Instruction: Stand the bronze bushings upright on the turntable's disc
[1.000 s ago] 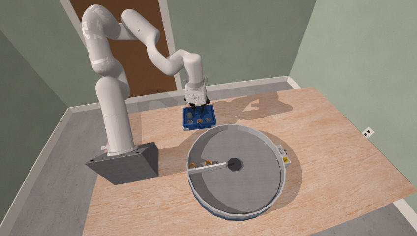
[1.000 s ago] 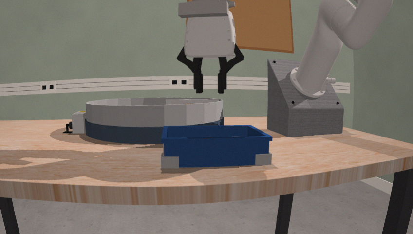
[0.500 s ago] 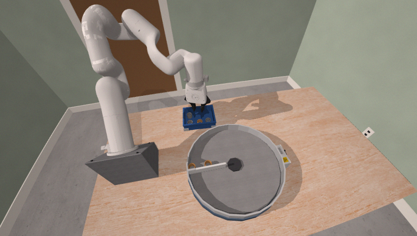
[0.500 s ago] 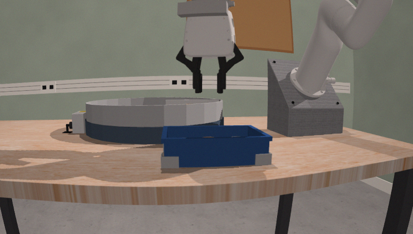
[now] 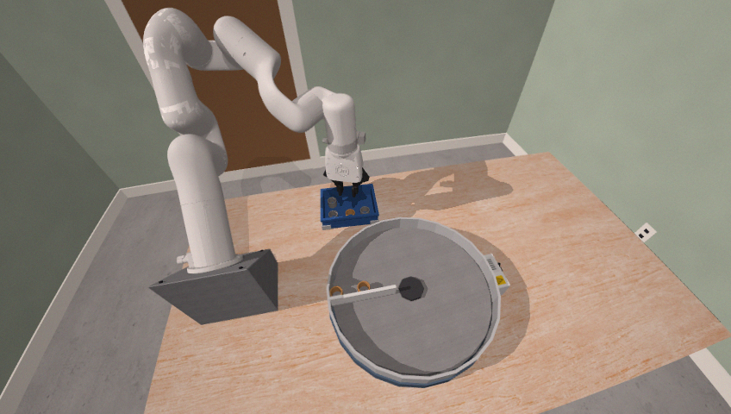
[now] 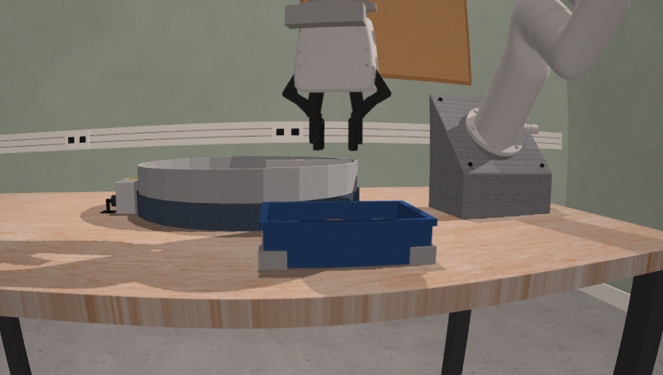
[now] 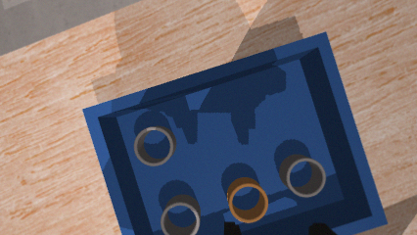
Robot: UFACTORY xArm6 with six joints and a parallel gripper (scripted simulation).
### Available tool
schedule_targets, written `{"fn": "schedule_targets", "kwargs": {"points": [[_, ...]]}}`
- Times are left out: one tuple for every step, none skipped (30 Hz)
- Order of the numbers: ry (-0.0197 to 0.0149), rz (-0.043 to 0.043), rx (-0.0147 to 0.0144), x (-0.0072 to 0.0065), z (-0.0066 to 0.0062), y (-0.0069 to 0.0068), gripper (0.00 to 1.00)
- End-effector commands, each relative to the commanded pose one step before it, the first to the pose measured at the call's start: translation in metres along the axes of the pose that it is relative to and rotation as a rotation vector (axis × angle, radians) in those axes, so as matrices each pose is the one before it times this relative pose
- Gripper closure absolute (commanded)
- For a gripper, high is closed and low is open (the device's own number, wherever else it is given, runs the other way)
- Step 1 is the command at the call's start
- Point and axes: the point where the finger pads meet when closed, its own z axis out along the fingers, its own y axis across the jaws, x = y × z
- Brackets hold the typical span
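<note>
The blue crate (image 5: 349,206) sits on the table behind the turntable; it also shows in the exterior view (image 6: 346,233) and in the wrist view (image 7: 235,152). One bronze bushing stands upright in it, with three steel bushings (image 7: 155,146) (image 7: 305,176) (image 7: 180,219) around it. Two bronze bushings (image 5: 336,291) (image 5: 364,285) stand on the turntable's disc (image 5: 415,312) at its left, behind the white bar. My gripper (image 6: 335,139) hangs open and empty well above the crate; it also shows in the top view (image 5: 346,191).
The dark hub (image 5: 412,287) sits at the disc's centre, with a white bar (image 5: 364,295) reaching to the left rim. A raised grey rim (image 6: 246,178) rings the turntable. The arm's grey base block (image 5: 220,287) stands left of the turntable.
</note>
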Motion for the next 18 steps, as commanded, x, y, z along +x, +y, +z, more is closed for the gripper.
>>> {"fn": "schedule_targets", "kwargs": {"points": [[0.00069, -0.00081, -0.00191, 0.00053, 0.00469, 0.00066, 0.59], [-0.00002, 0.00001, 0.00000, -0.00002, 0.00319, -0.00001, 0.59], [-0.00001, 0.00001, 0.00000, -0.00002, 0.00374, -0.00001, 0.59], [0.00001, 0.00000, 0.00000, -0.00001, 0.00419, -0.00001, 0.59], [0.00000, 0.00000, 0.00000, -0.00002, 0.00454, -0.00001, 0.59], [0.00000, 0.00000, 0.00000, 0.00000, 0.00000, 0.00000, 0.59], [0.00000, 0.00000, 0.00000, 0.00000, 0.00000, 0.00000, 0.59], [0.00000, 0.00000, 0.00000, -0.00002, 0.00477, -0.00001, 0.59], [0.00000, 0.00000, 0.00000, -0.00002, 0.00487, -0.00001, 0.59], [0.00000, 0.00000, 0.00000, -0.00002, 0.00484, -0.00001, 0.59], [0.00000, 0.00000, 0.00000, -0.00002, 0.00470, -0.00001, 0.59], [0.00001, 0.00000, 0.00000, -0.00002, 0.00446, -0.00001, 0.59], [0.00001, 0.00000, 0.00000, -0.00001, 0.00411, -0.00001, 0.59], [0.00001, 0.00000, 0.00000, -0.00001, 0.00369, -0.00001, 0.59], [-0.00001, 0.00000, 0.00000, -0.00002, 0.00321, -0.00001, 0.59], [0.00000, 0.00000, 0.00000, -0.00001, 0.00267, -0.00001, 0.59], [0.00001, 0.00000, 0.00000, -0.00001, 0.00211, 0.00000, 0.59], [0.00001, 0.00000, 0.00000, 0.00000, 0.00156, 0.00000, 0.59]]}}
